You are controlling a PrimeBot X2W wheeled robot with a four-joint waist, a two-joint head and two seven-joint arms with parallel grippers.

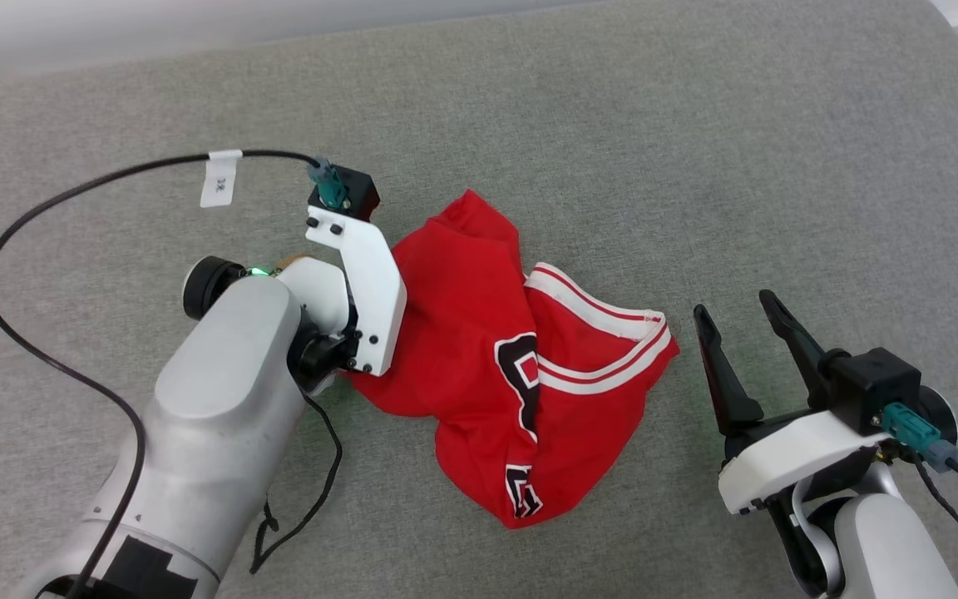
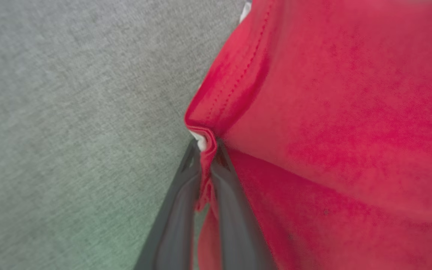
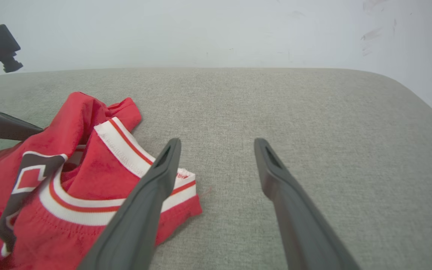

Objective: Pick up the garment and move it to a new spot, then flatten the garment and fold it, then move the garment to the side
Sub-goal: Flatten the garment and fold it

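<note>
While I watch from the head view, the garment [image 1: 479, 349] lies crumpled in a heap near the middle of the grey cushion [image 1: 612, 125], red body uppermost, striped trim turned toward the right side and bits of black lettering showing in the folds. The left arm [image 1: 221, 374] reaches in from the lower left, forearm angled up and inward, wrist bent so its white bracket [image 1: 367, 283] lies over the garment's left edge; the fingers are hidden beneath it here. The right gripper [image 1: 733, 301] sits just beside the garment's right edge, apart from it, fingers pointing up the view and splayed wide, nothing between them.

Left wrist view: left gripper [image 2: 207, 148] pinched nearly together on a fold of red hem, a sliver of white caught at the tips. The cloth bunches where the fingers [image 2: 178, 210] meet. Grey cushion on the other side.

Right wrist view: both fingers spread far apart over bare cushion, empty. One finger crosses in front of the striped trim; I cannot tell whether it touches.
</note>
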